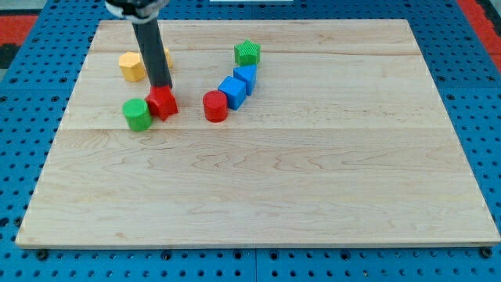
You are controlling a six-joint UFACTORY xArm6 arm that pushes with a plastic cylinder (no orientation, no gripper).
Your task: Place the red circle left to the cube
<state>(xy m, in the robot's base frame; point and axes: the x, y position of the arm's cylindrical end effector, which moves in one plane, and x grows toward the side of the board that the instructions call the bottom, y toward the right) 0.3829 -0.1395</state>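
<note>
The red circle [214, 106] stands on the wooden board, touching the left side of a blue cube [232, 92]. A second blue block [246, 77] sits just above and to the right of that cube. My tip [161, 88] comes down from the view's top and touches the upper edge of a red block [163, 103], well to the left of the red circle. A green cylinder [137, 114] sits against the red block's left side.
A yellow block [132, 66] lies at the upper left, and another yellow block [166, 58] shows partly behind the rod. A green star-shaped block [247, 52] sits above the blue blocks. The wooden board [313, 180] lies on a blue pegboard.
</note>
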